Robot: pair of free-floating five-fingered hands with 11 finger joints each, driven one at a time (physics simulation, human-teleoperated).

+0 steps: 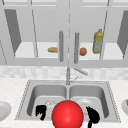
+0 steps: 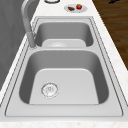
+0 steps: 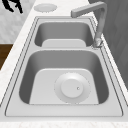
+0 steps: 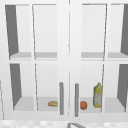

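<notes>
While a large red ball (image 1: 67, 114) sits at six o'clock in the front view, low before the double sink (image 1: 25, 100), two black hands hover on either side of it. The left hand (image 1: 41, 111) hangs at about seven o'clock, just beside the ball, its fingers pointing down and loosely relaxed, holding nothing. The right hand (image 1: 93, 116) hangs at about five o'clock, close against the ball's edge; whether its fingers are curled cannot be told, nor whether it touches the ball. A round plate (image 3: 72, 88) lies in the right basin, and a drain (image 2: 49, 89) shows in the left basin. The bent tap (image 1: 68, 75) rises behind the divider at the frame's centre. Above, at twelve o'clock, the glass-fronted cabinet (image 4: 67, 37) holds a bread roll (image 4: 52, 103), a tomato-like orange ball (image 4: 83, 105) and a yellow bottle (image 4: 97, 96) on its lower shelf. A small dish (image 2: 75, 8) with food rests on the counter beyond the sink in the left side view.
</notes>
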